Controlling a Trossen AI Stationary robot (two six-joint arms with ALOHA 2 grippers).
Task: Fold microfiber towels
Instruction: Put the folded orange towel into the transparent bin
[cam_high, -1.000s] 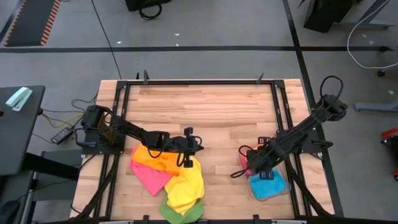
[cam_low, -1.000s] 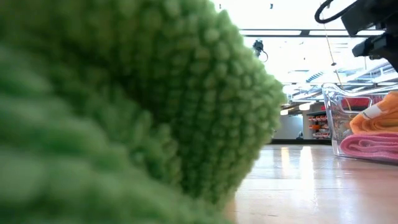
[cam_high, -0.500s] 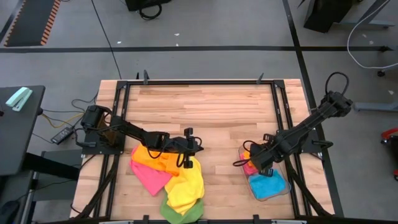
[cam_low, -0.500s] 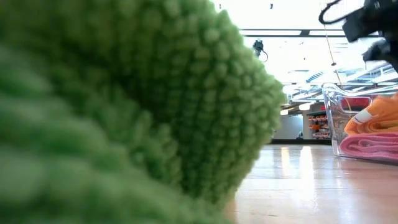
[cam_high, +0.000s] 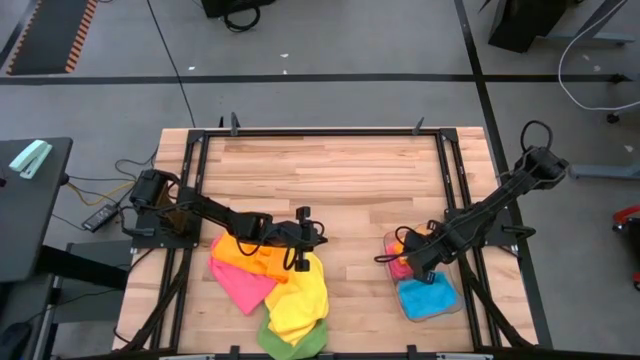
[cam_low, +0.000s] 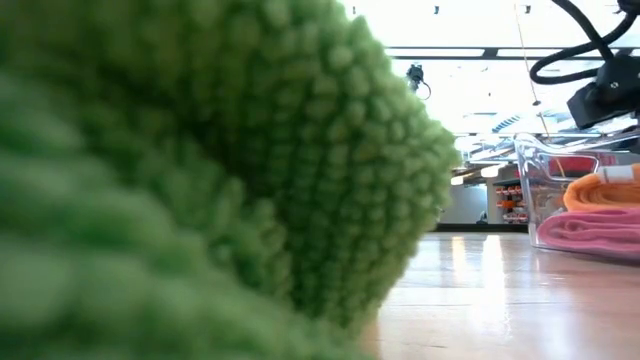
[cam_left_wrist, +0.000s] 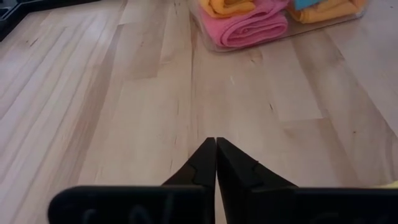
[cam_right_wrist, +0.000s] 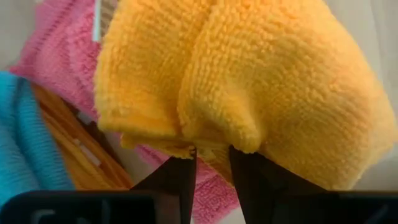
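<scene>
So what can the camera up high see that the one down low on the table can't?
Only the high view shows both arms: the left hand shut over the loose towel pile, the right hand at the bin, and a blue towel inside. Only the low view shows the lit room behind and the folded pink towel from the side. Both show the green towel, the bin and the wooden table.

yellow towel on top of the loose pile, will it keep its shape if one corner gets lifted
Probably not. The yellow towel lies rumpled and draped over the pink towel and green towel, so it looks floppy and should sag from a lifted corner. Its fluffy pile suggests it is light and not slippery. It may drag neighbouring cloths along, since they overlap.
</scene>
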